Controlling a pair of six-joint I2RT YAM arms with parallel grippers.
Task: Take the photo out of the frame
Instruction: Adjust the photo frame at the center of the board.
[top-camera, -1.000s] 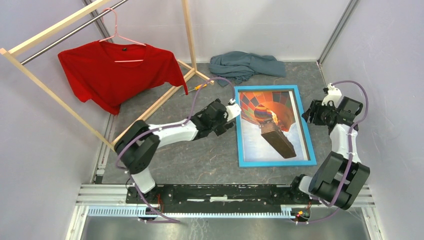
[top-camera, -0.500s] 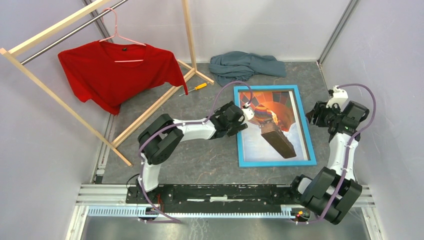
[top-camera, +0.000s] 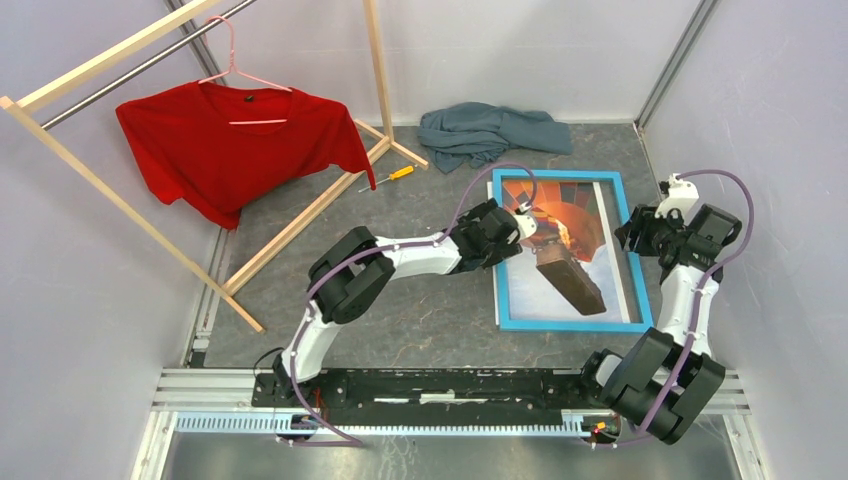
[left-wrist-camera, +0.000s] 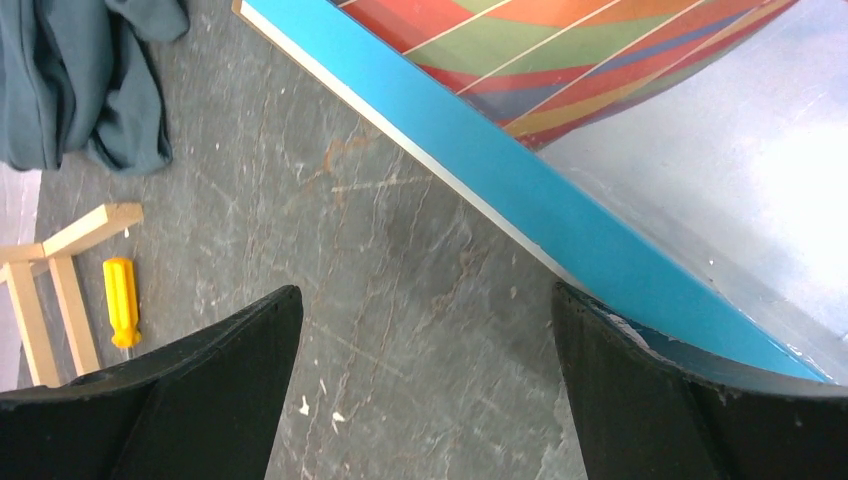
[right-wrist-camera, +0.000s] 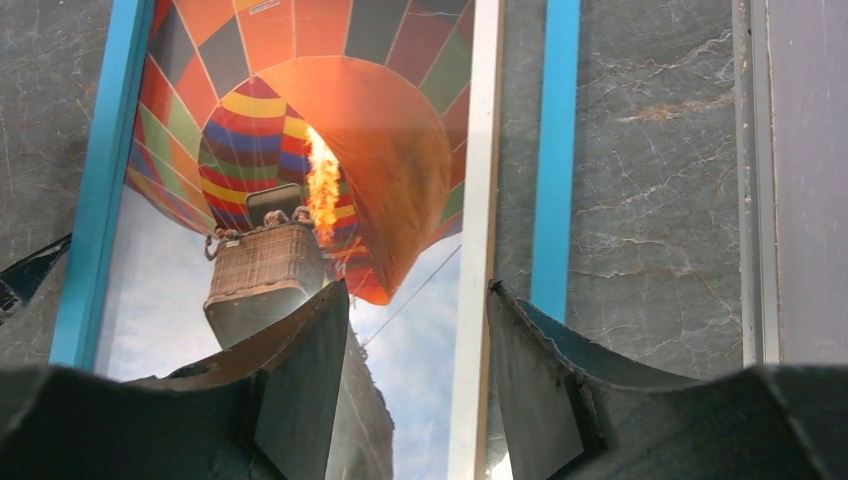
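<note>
Grey stone-look tabletop (top-camera: 400, 300), pale booth walls (top-camera: 760, 100) all round.

Well left of the frame (top-camera: 572, 324): wooden clothes rack (top-camera: 310, 210) with a red T-shirt (top-camera: 220, 150) hung on it. Off the frame's far-left corner: yellow screwdriver (top-camera: 398, 173) and a crumpled grey-blue cloth (top-camera: 490, 130). Neither is in the working path.

Left gripper (left-wrist-camera: 425, 298) is at the frame's left rail, far half. Fingers are spread wide with only bare tabletop between them. Its right-hand finger (left-wrist-camera: 640, 400) sits against the blue rail and looks like contact. Can't tell if the tip is under the edge.

The frame lies face-up right of centre. The photo (top-camera: 560, 280) is no longer seated in it, balloon side up, not out yet. The left wrist view shows a pale edge under the blue rail. That side may be slightly raised, can't confirm.

Right gripper (right-wrist-camera: 418, 290) hovers at the frame's right rail, fingers spread and empty, straddling a pale strip along the photo's right side.

My read: the step is pushing the frame right, flat on the table, to shift it off the photo. To do it well:
- Keep the left finger against the rail, not on the picture face.
- Push slowly and keep the frame flat.
- Have the right gripper steady the right rail so the frame doesn't skate toward the wall.
- Take the rail mid-length. A frame this thin will likely twist if pushed from a corner.
</note>
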